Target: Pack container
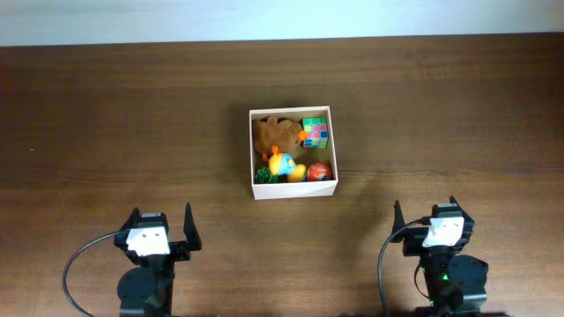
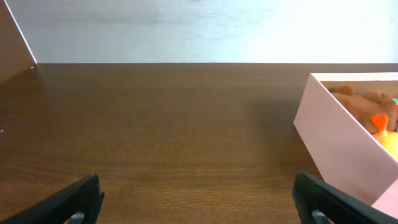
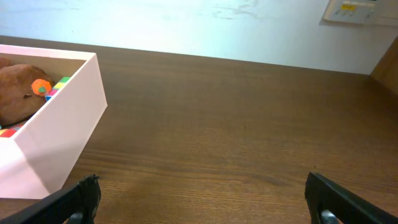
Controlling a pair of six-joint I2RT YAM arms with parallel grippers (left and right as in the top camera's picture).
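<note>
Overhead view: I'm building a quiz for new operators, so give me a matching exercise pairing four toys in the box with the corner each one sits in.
Toys:
1. brown plush
2. colourful cube
3. red ball
4. green toy

Corners of the container, near meaning the robot's side:
A. near right
B. far left
C. near left
D. far right

Pairs: 1-B, 2-D, 3-A, 4-C
</note>
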